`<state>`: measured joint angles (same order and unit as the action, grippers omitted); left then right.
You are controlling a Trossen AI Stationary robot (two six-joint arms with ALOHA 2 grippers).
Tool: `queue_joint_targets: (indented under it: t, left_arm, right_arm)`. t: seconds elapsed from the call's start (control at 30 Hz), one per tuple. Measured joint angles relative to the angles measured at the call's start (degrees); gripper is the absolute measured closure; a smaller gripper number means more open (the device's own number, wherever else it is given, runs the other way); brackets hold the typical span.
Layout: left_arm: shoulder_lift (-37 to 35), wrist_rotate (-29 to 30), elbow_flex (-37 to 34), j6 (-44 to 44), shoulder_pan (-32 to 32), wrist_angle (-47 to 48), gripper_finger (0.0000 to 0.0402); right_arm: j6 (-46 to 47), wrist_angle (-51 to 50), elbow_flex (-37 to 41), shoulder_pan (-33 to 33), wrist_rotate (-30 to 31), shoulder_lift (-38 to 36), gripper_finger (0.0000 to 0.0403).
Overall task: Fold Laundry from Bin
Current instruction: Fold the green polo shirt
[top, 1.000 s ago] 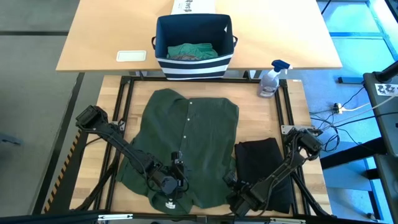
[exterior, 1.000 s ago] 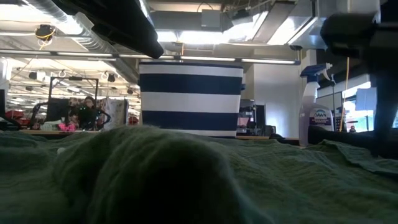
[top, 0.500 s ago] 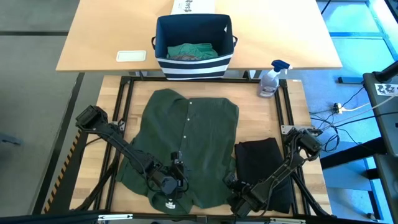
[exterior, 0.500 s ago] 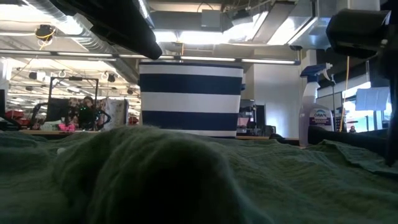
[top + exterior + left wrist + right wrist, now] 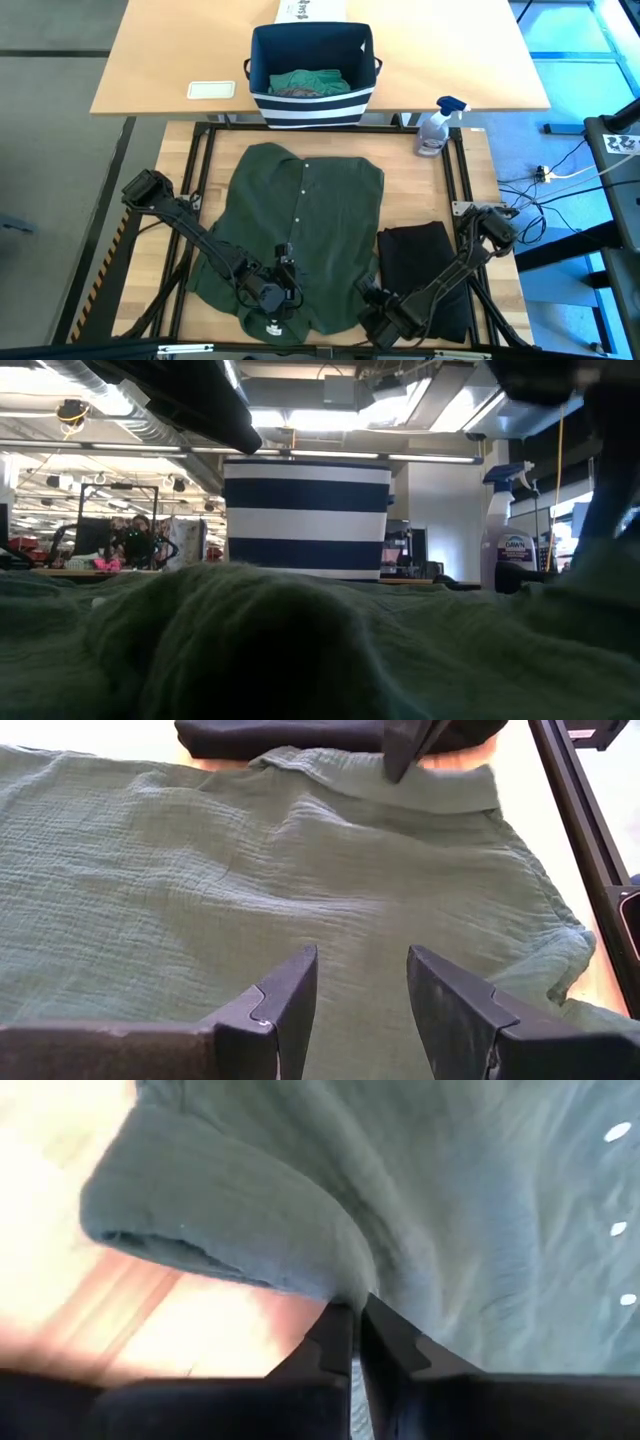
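Right pincer (image 5: pixel 366 297): at about 5 o'clock on the worktop (image 5: pixel 420 195), fingers (image 5: pixel 335 1342) pressed together on the edge of the dark green shirt (image 5: pixel 300 220); the right wrist view shows a fold of that cloth caught at the fingertips, the hem rolled up off the wood.
Left pincer (image 5: pixel 287 268): at about 6 o'clock, over the lower middle of the shirt, fingers (image 5: pixel 290 995) held partly apart with only cloth lying under the gap; it grips nothing.
Dark green shirt: spread flat across the middle of the worktop, button line running from 12 to 6 o'clock, collar end toward 6.
Black garment (image 5: pixel 425 265): folded into a rectangle at 4 o'clock, just beside the shirt's right edge, partly under the right arm.
Bin (image 5: pixel 312 105): navy with white stripes, on the pale table at 12 o'clock, beyond the shirt; teal-green laundry (image 5: pixel 310 80) lies inside it.
Spray bottle (image 5: pixel 435 130): upright at 2 o'clock, near the worktop's far corner.
White card (image 5: pixel 211 90): flat on the pale table at 11 o'clock, left of the bin.
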<state>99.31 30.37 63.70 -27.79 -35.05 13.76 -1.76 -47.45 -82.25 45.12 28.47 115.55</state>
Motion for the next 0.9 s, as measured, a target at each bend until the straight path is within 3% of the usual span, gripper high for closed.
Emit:
queue_joint_targets:
  t: [0.33,0.57,0.9]
  left_arm:
    - [0.0,0.0,0.0,1.9,0.0,-2.2,0.0250]
    - [0.0,1.0,0.0,10.1,0.0,-11.2,0.0250]
    - [0.0,3.6,0.0,9.0,0.2,-13.5,0.0250]
  right_arm:
    - [0.0,-5.1,-6.7,-1.2,2.1,-4.0,0.0397]
    - [0.0,-6.7,-10.2,-7.6,2.9,-4.5,0.0400]
    - [0.0,-7.0,-11.9,-16.7,-1.8,-4.5,0.0401]
